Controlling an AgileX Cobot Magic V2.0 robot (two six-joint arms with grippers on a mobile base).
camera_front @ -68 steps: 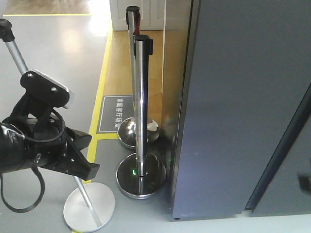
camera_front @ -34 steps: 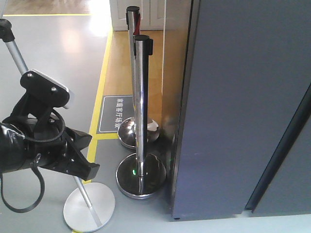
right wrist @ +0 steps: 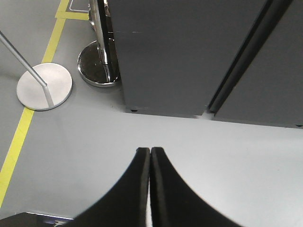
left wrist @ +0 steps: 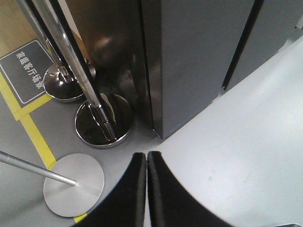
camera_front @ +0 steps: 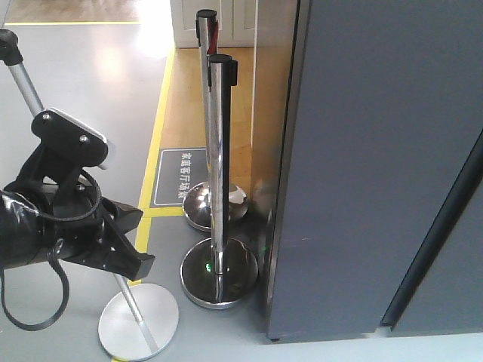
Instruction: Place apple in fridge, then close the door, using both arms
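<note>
The fridge (camera_front: 362,166) fills the right of the front view as tall dark grey panels. A dark slanting seam (camera_front: 434,234) runs between two of them, and no white interior shows. The door is shut flat; I cannot tell which panel it is. The apple is out of view. My left gripper (camera_front: 142,264) hangs shut at the lower left, well clear of the fridge. In the left wrist view the left gripper (left wrist: 146,156) holds nothing above the pale floor near the fridge (left wrist: 199,56) corner. My right gripper (right wrist: 150,151) is shut and empty, facing the fridge (right wrist: 189,52) base.
Two chrome barrier posts (camera_front: 218,173) with domed bases (camera_front: 219,273) stand just left of the fridge. A slanted silver pole (camera_front: 30,94) on a flat disc base (camera_front: 139,320) leans at the lower left. Yellow floor tape (camera_front: 155,143) and a dark floor sign (camera_front: 175,177) lie behind.
A dark blurred shape at the right edge of the front view one second ago is gone. The left arm has not moved.
</note>
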